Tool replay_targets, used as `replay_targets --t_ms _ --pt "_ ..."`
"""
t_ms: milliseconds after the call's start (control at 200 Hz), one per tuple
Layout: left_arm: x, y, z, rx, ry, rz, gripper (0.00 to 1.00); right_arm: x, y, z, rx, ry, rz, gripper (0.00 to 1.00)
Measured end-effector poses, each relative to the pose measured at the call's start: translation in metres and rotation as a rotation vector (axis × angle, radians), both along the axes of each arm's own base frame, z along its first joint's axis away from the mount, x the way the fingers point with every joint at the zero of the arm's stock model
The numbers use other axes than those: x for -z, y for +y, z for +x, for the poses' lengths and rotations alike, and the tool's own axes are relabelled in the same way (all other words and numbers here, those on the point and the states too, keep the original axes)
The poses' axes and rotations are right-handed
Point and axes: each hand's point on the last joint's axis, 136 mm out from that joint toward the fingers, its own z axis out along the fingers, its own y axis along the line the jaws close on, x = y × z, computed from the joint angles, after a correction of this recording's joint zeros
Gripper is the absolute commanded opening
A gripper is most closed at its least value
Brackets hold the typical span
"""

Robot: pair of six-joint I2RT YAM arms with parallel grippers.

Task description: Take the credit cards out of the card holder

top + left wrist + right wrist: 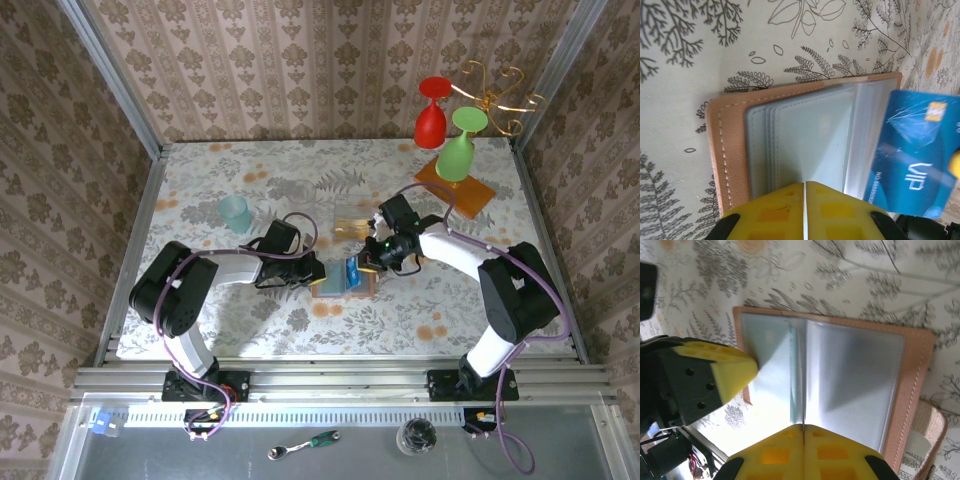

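Note:
The card holder (340,285) lies open on the table, with a tan leather rim (727,150) and grey-blue pocket panels (855,370). My left gripper (805,184) is shut, its tip resting on the holder's left panel, where its yellow finger (735,375) also shows from the right wrist. My right gripper (803,426) is shut on a blue credit card (915,160), which stands tilted over the holder's right half. From the right wrist that card (796,390) appears edge-on above the fold. From above, the left gripper (318,270) and right gripper (368,265) are apart, the left at the holder's left side and the right over its right half.
A teal cup (236,212) stands at the back left. An orange wooden slab (480,195) at the back right carries a rack with a red goblet (431,120) and a green goblet (458,150). A small pale object (350,222) lies just behind the holder.

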Motion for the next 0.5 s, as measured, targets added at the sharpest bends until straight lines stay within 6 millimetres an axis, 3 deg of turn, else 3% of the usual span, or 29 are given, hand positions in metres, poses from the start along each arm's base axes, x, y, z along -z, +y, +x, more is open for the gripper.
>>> replay_targets --t_ms 200,500 --pt "-0.011 0.002 0.005 -0.015 -0.024 -0.019 0.17 -0.031 0.003 0.016 -0.141 -0.143 -0.041 0.00" --pt "-0.018 0.015 0.008 -0.049 -0.042 -0.032 0.17 -0.078 -0.010 0.047 -0.468 -0.480 -0.252 0.00"
